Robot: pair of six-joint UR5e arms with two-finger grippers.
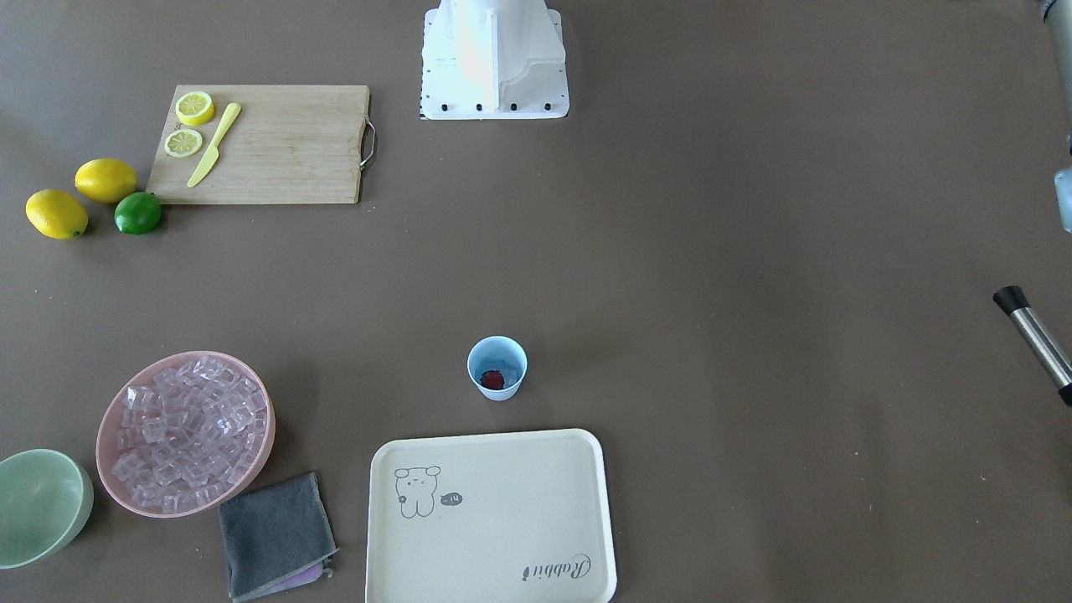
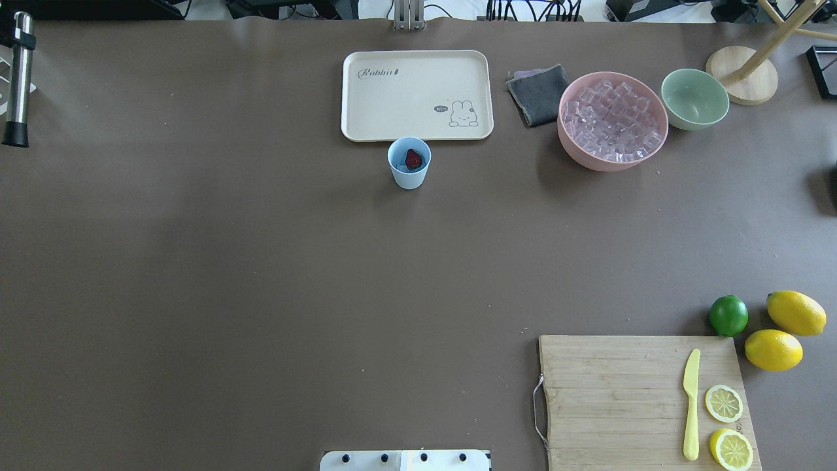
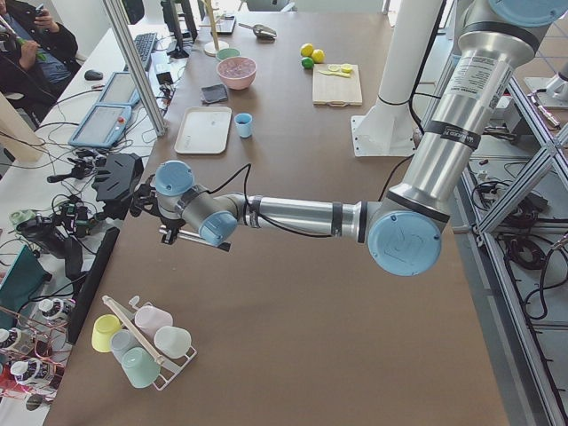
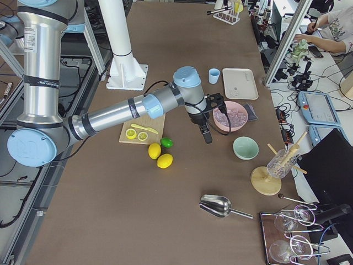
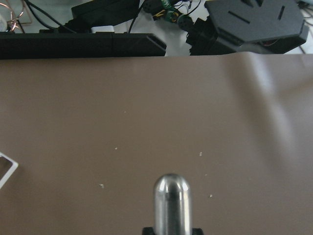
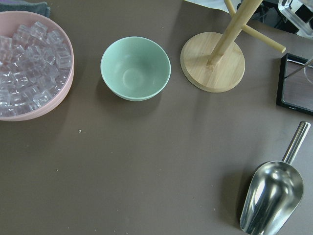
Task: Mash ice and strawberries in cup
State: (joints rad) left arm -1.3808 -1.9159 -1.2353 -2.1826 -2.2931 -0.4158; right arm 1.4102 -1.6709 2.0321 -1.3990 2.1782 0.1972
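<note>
The light-blue cup (image 1: 497, 367) (image 2: 409, 163) stands upright just in front of the cream tray, with one dark-red strawberry (image 1: 492, 379) (image 2: 413, 159) at its bottom. Ice cubes (image 1: 188, 431) (image 2: 611, 121) (image 6: 24, 58) fill a pink bowl (image 2: 575, 154). My left gripper (image 3: 170, 232) hovers far off at the table's left end, shut on a steel masher rod (image 2: 18, 78) (image 1: 1034, 339) (image 5: 171, 200) with a black tip. My right gripper (image 4: 207, 137) hangs above the table between the pink bowl and the lime; I cannot tell whether it is open or shut.
A cream tray (image 2: 366, 124), a grey cloth (image 2: 539, 95) and a pale-green bowl (image 2: 694, 98) (image 6: 135, 68) line the far edge. A cutting board (image 2: 614, 399) holds lemon slices and a yellow knife. Lemons and a lime (image 2: 728, 315) lie beside it. A metal scoop (image 6: 274, 196) and a wooden stand (image 6: 212, 61) are nearby.
</note>
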